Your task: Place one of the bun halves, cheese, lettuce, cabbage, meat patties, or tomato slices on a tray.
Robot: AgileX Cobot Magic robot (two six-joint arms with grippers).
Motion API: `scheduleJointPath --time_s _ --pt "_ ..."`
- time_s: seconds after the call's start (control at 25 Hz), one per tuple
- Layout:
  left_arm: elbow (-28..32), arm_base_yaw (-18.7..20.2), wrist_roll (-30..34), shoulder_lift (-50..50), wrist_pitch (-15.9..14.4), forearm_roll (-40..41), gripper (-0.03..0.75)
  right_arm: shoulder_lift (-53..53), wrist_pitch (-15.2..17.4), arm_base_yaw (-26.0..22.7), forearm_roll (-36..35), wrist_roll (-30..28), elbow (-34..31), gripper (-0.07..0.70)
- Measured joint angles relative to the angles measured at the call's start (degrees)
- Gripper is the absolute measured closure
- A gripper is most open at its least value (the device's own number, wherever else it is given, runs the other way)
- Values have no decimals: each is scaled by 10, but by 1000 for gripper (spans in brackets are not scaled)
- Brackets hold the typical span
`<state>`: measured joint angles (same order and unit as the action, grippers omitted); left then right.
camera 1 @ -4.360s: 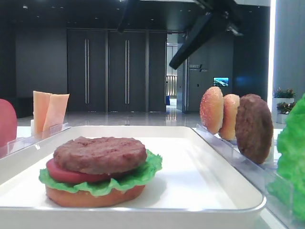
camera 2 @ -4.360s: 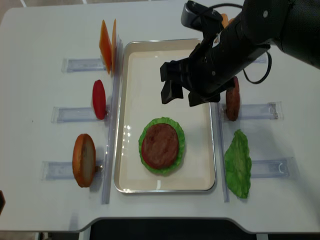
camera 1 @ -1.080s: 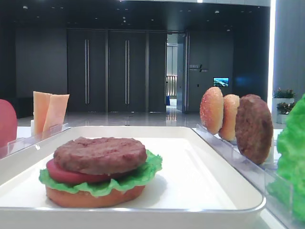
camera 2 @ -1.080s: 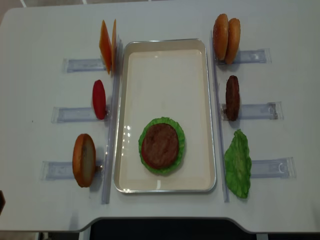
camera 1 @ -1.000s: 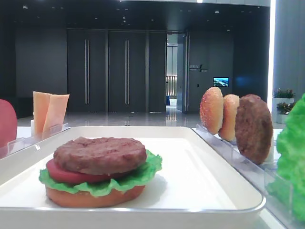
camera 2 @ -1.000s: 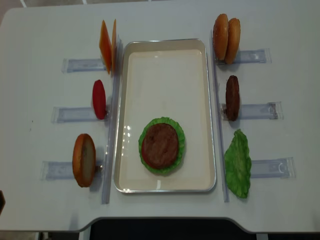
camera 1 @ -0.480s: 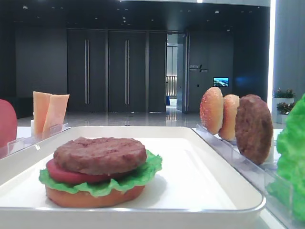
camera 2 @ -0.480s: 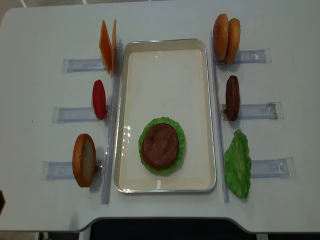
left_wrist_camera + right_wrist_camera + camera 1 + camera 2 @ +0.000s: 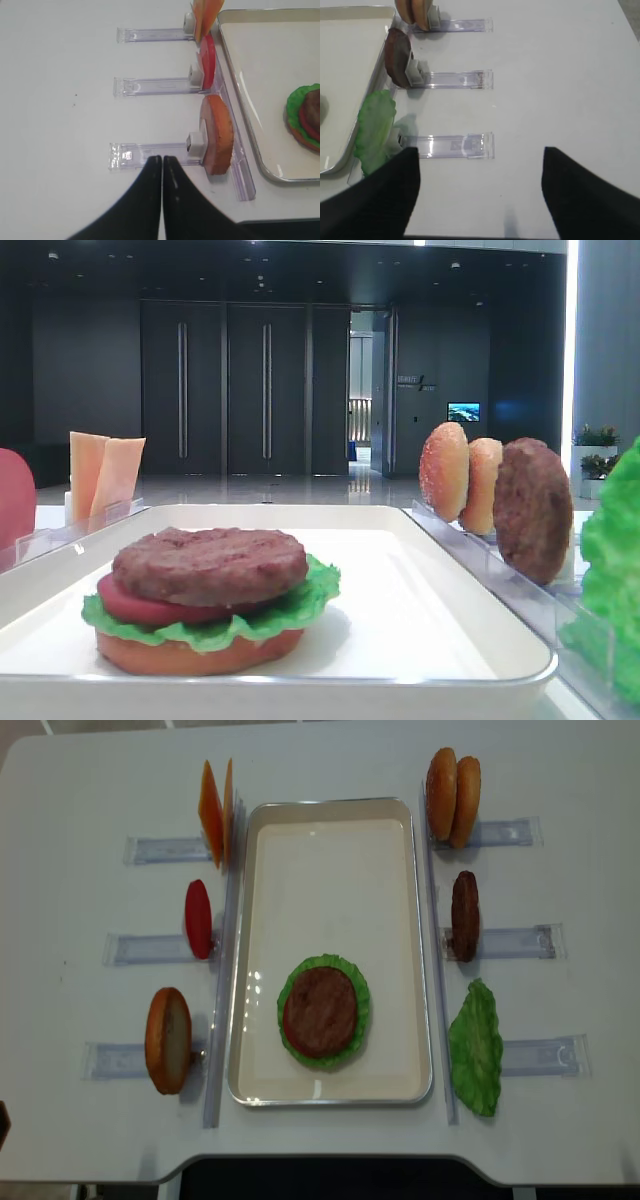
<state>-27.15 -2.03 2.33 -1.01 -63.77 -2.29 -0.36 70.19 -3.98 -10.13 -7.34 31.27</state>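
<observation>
Right hand [image 9: 477, 192] stands wide, its two dark fingers [image 9: 380, 195] spread at the bottom of the right wrist view and holding nothing. Ahead of it and off to its left, the loose lettuce [image 9: 374, 131] leans on the nearest clear rack [image 9: 452, 145]; farther ahead a meat patty [image 9: 396, 57] stands on edge, and beyond that a pair of bun halves [image 9: 415, 12]. The tray [image 9: 350, 75] lies past the left finger.

Left hand [image 9: 161, 172], in the left wrist view, is pinched narrow with its tips together and nothing between them. Just ahead and to its right a bun half [image 9: 217, 132] stands upright in its holder; beyond it come a tomato slice [image 9: 206, 61] and the cheese [image 9: 204, 15].

Neither hand shows in the low exterior view. On the tray sits a stack [image 9: 208, 598] of bun, lettuce, tomato and patty.

From the overhead view the white surface [image 9: 70, 780] carries racks on both sides of the tray, and the stack rests near the tray's front end.

My judgement: the pieces look like light, rigid toy discs, smooth-faced and prone to slipping, so pinching across the two flat faces near the top edge should suit. The cheese is thin and wants a shallow grip; the lettuce looks floppy, best taken at its ruffled upper edge.
</observation>
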Motion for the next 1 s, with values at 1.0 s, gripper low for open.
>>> scheduleJointPath --time_s 1.0 --pt "0 0 0 0 0 0 716 -1 -48 31 16 -2 -22 143"
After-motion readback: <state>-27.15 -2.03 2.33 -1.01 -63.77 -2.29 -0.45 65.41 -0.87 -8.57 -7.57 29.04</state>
